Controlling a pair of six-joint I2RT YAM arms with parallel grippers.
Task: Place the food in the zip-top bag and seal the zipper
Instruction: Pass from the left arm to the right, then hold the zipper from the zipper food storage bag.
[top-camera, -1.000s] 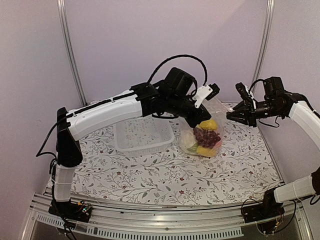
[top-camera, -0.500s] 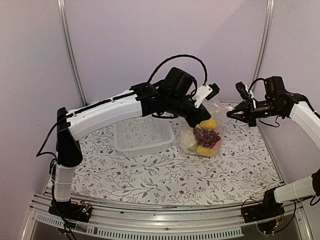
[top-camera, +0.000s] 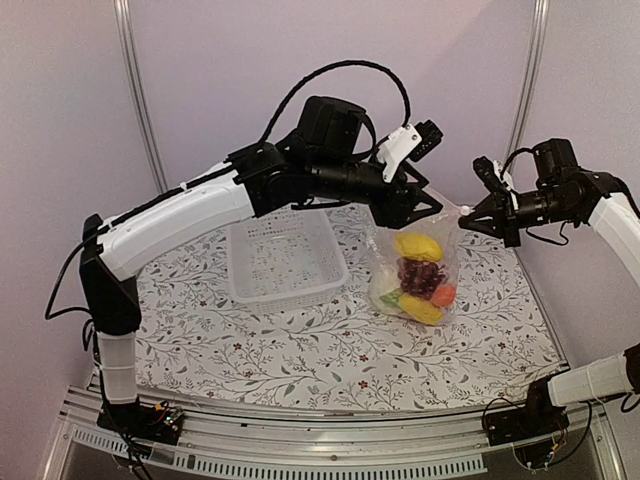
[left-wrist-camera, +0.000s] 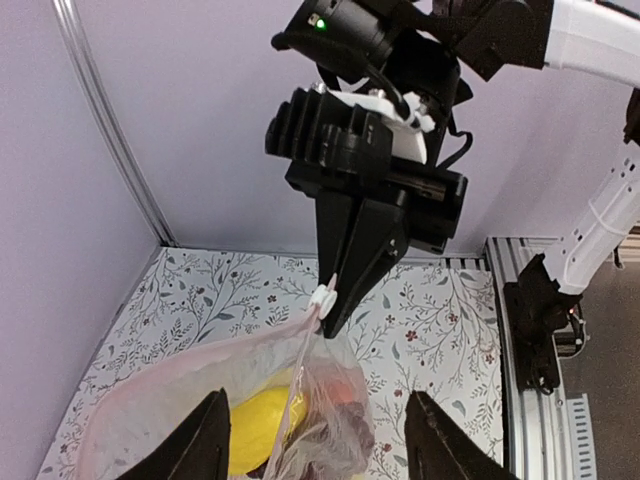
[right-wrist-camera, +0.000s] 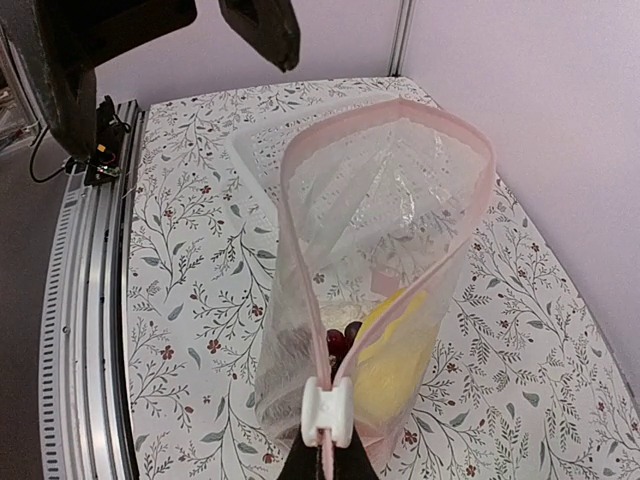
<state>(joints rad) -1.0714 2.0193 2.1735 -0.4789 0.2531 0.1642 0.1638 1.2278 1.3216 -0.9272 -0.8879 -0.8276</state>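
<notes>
One clear zip-top bag hangs upright over the right side of the floral bench, with its mouth gaping. Four toy foods show inside: lemon, grapes, tomato and corn. The right hand is clenched on the white zipper slider. The left hand is released, its fingers spread at the bag's mouth. One white basket sits just beside the bag. The bag is near the bench's right edge and well apart from the near edge.

Soft, even, slightly dim light with a lilac cast comes from above, leaving only faint shadows beneath the bag and basket, mild sheen on the plastic, and grainy, slightly soft overhead detail.
</notes>
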